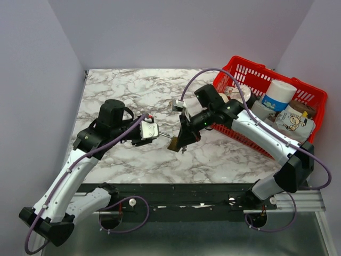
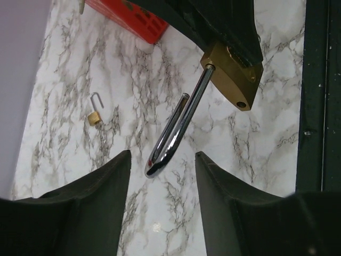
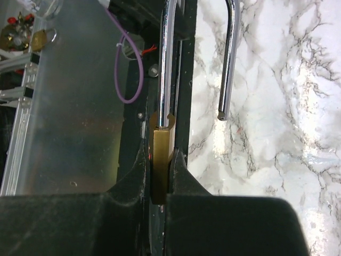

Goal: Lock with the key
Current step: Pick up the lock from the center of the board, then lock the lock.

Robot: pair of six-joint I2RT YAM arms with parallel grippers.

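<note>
Lab bench: marble tabletop, plain enclosing walls.

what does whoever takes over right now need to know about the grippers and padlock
Right gripper: shut on the brass padlock body.
Left gripper: open, empty, fingers either side of the shackle bend.
Shackle is open, one leg out of the body.
A small second padlock lies open on the table.
What looks like a key hangs from the bottom of the brass padlock.
Left: press shackle in, lock with key.
</note>
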